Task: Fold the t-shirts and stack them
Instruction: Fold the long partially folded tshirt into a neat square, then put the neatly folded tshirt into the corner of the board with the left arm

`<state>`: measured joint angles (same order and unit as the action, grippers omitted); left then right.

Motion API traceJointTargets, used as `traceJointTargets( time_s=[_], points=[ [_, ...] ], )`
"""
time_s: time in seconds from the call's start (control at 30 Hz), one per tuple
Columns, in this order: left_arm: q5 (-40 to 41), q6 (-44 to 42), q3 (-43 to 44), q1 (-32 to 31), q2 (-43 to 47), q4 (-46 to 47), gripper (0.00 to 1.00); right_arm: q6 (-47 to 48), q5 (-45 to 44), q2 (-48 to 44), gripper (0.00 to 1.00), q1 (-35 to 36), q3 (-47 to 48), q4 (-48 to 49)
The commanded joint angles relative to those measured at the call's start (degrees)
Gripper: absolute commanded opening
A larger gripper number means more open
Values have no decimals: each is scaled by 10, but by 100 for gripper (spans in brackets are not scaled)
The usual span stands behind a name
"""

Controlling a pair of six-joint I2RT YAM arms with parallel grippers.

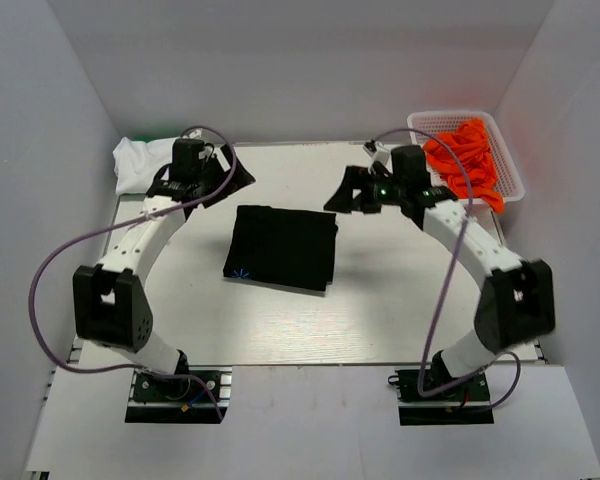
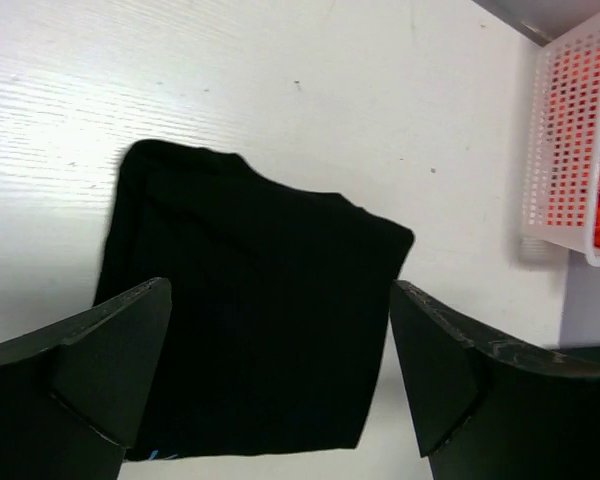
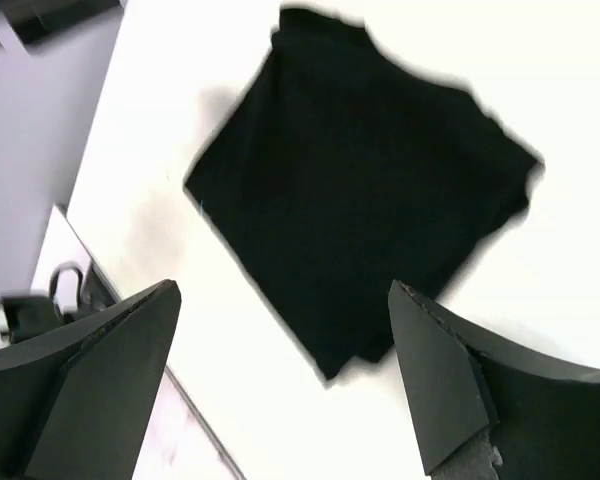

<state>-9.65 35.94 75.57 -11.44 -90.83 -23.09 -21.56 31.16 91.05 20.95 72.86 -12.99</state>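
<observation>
Camera up top: black t-shirt [image 1: 281, 247] folded square at frame centre, nothing gripping it, so that fold looks done. Upper left white t-shirt [image 1: 140, 162], likely already folded; upper right orange t-shirts [image 1: 465, 160] in basket [image 1: 450, 117], likely queued. Left wrist: left gripper [image 2: 280, 288] wide, empty, above black shirt. Right wrist: right gripper [image 3: 283, 288] same. White table [image 1: 380, 310], white walls [image 1: 40, 150].

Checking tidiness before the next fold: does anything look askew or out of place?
The folded black t-shirt lies skewed on the table, an under layer poking out at one corner. Orange t-shirts spill over the basket's rim, and a white t-shirt lies folded at the far-left corner.
</observation>
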Motion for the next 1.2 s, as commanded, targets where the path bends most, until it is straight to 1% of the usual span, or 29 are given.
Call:
traceJointTargets(
  time_s=[0.0, 0.03, 0.07, 0.13, 0.17, 0.27, 0.4, 0.43, 0.47, 0.57, 0.63, 0.77, 0.8, 0.87, 0.9, 0.97, 1.0, 1.03, 1.1, 1.13, 1.17],
  points=[
    [53, -35, -39, -2, 13, -42, 100, 13, -20, -65, 90, 0, -96, -20],
    [53, -44, -39, -2, -2, -76, 100, 13, -23, -81, 90, -1, -137, -17],
    [59, -66, -39, -2, -14, -94, 100, 11, -32, -125, 90, -2, -149, -20],
    [64, -78, -30, -9, -34, -127, 99, 13, -40, -174, 90, -1, -180, -32],
    [55, -85, -38, -9, -42, -127, 96, 16, -43, -182, 90, -3, -186, -45],
    [49, -85, -99, -9, -42, -95, 95, 20, -56, -222, 90, -1, -200, -80],
    [66, -85, -118, -14, -58, -82, 94, 23, -61, -269, 90, 0, -230, -94],
    [66, -90, -118, -20, -64, -82, 94, 27, -65, -271, 90, -2, -233, -103],
    [48, -90, -125, -20, -69, -69, 93, 30, -72, -273, 90, -1, -234, -113],
    [48, -96, -130, -35, -98, -56, 93, 30, -94, -279, 90, -1, -239, -133],
    [73, -96, -124, -49, -120, -56, 91, 28, -94, -289, 90, -1, -248, -132],
    [129, -90, -98, -65, -180, -85, 87, 21, -105, -305, 90, -2, -256, -128],
    [136, -90, -98, -72, -186, -85, 82, 20, -107, -307, 90, -1, -255, -128],
    [141, -85, -98, -78, -191, -85, 80, 21, -109, -310, 90, -1, -255, -128],
    [141, -85, -98, -78, -206, -85, 74, 20, -109, -311, 90, -1, -255, -128],
    [141, -85, -93, -83, -218, -85, 68, 19, -112, -308, 90, -1, -251, -129],
    [134, -85, -93, -83, -223, -85, 58, 20, -113, -308, 90, -1, -250, -132],
    [134, -85, -93, -83, -231, -85, 51, 22, -118, -308, 90, -3, -248, -134],
    [113, -91, -93, -83, -237, -74, 36, 24, -122, -316, 90, 0, -246, -132],
    [113, -91, -86, -83, -237, -74, 11, 33, -125, -311, 90, -2, -246, -133],
    [113, -91, -76, -83, -246, -74, 0, 25, -129, -312, 90, -1, -244, -132]
  ],
)
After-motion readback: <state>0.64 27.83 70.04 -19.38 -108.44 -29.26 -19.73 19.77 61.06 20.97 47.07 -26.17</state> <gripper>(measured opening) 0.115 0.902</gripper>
